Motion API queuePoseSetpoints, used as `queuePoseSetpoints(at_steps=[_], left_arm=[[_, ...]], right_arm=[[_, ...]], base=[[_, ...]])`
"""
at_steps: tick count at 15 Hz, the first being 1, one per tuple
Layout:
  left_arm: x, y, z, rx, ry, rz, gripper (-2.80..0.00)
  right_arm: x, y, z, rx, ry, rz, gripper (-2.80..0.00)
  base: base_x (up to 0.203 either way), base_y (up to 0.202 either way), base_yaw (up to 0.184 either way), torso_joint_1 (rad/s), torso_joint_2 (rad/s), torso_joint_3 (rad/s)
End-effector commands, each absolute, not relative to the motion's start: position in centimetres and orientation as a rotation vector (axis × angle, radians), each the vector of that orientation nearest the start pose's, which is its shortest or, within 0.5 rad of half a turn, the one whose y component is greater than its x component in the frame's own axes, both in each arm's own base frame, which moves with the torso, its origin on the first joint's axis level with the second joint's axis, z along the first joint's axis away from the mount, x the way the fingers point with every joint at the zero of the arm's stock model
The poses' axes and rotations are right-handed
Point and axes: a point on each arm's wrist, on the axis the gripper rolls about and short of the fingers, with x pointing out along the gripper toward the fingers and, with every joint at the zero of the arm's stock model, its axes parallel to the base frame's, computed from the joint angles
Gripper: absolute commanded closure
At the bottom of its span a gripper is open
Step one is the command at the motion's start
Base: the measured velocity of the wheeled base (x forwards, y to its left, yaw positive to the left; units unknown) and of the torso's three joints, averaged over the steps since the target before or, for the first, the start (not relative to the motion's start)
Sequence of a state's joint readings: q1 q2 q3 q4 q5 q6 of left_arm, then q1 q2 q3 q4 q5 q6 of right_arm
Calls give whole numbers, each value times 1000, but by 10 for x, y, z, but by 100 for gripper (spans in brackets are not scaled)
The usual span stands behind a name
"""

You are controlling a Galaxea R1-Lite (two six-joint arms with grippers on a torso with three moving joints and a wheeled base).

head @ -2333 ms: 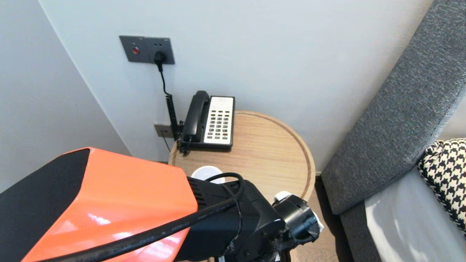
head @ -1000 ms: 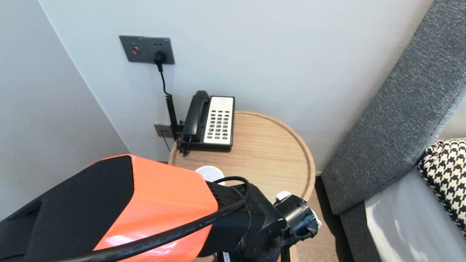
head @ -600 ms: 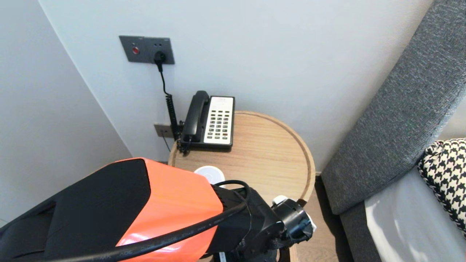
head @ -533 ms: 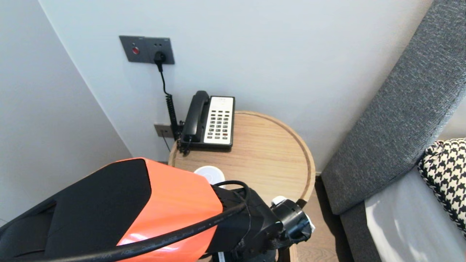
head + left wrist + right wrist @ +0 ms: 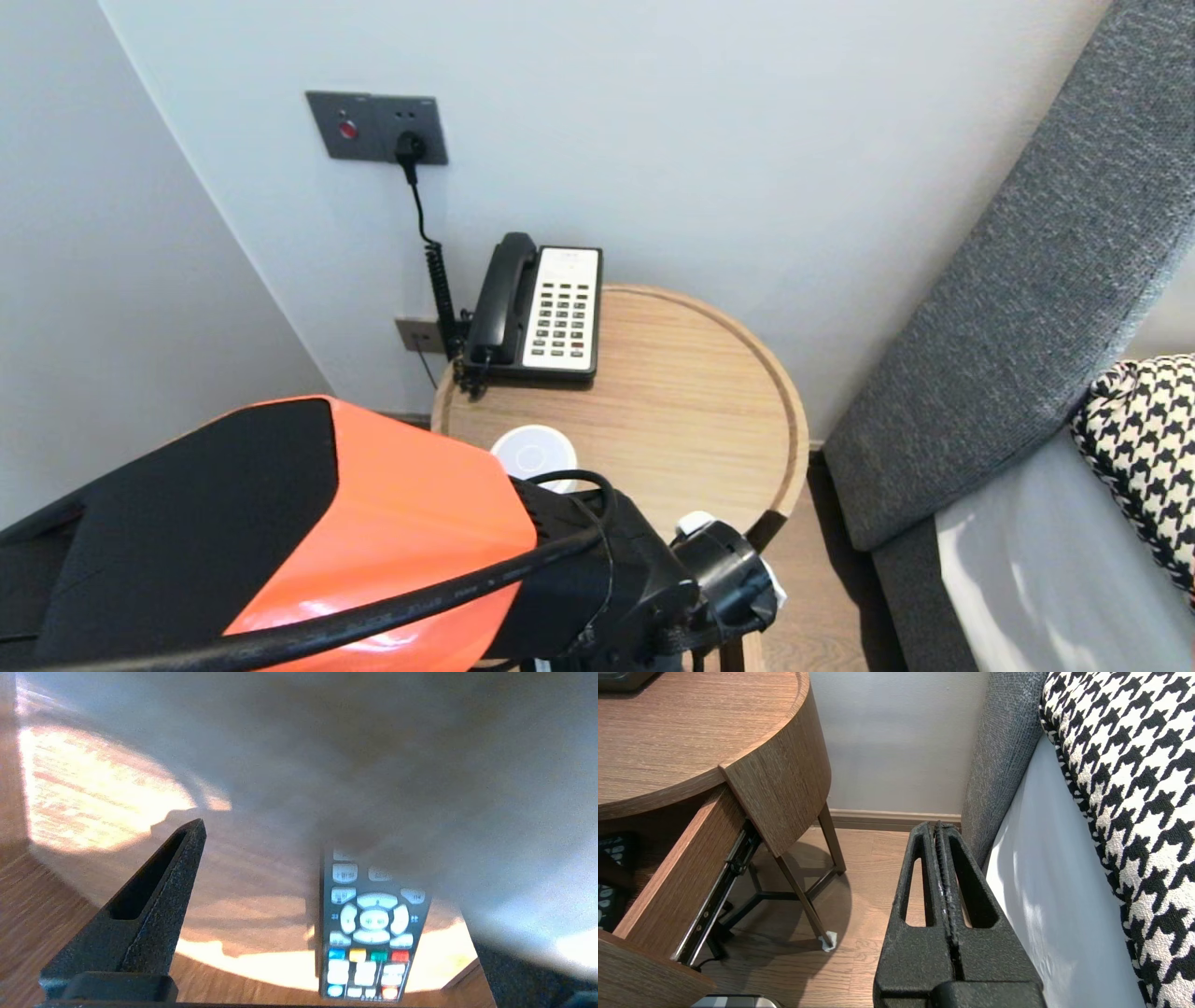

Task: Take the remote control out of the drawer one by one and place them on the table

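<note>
My left gripper (image 5: pixel 327 877) hangs released over the remote (image 5: pixel 369 924) in the drawer (image 5: pixel 682 882); right gripper (image 5: pixel 937 828), clenched empty, beside that drawer.

This looks like a hotel bedroom, though it could be a guest room. A round wooden bedside worktop (image 5: pixel 691 411) fills a wall corner. At its back sits a corded keypad phone (image 5: pixel 541 308), and above that a grey socket panel (image 5: pixel 376 127). Just beside the worktop rise a grey upholstered headboard (image 5: pixel 1018 308), a white sheet (image 5: pixel 1036 579) and a houndstooth cushion (image 5: pixel 1144 448). Under the worktop, an open drawer (image 5: pixel 668 896) holds a remote control (image 5: pixel 369 924).
</note>
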State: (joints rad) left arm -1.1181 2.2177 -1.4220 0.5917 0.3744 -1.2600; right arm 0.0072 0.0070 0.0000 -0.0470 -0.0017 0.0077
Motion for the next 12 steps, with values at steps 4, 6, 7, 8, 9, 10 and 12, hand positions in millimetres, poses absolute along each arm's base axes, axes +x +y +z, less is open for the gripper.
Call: queuePoseSetpoints(at_steps=[4,6,7,8,9,10,12], left_arm=[[170,-319,78,-188,1135,101,-280],[170,-319,80,-194,1130,96,-280],[170,-319,81,-199,1126,93,-280],[170,-319,81,-203,1123,90,-280],[171,-320,82,-212,1118,83,-280],[171,-321,82,-219,1114,77,-280],[173,-324,83,-233,1106,66,-280]], right_arm=[[-20,0,74,8,-15,6,0],[-20,0,74,8,-15,6,0],[-20,0,74,8,-15,6,0],[-20,0,74,8,-15,6,0],[-20,0,74,8,-15,6,0],[-20,0,74,8,-15,6,0],[-20,0,74,8,-15,6,0]], base=[[0,0,0,0,0,0],[0,0,0,0,0,0],[0,0,0,0,0,0],[0,0,0,0,0,0],[0,0,0,0,0,0],[0,0,0,0,0,0],[0,0,0,0,0,0]])
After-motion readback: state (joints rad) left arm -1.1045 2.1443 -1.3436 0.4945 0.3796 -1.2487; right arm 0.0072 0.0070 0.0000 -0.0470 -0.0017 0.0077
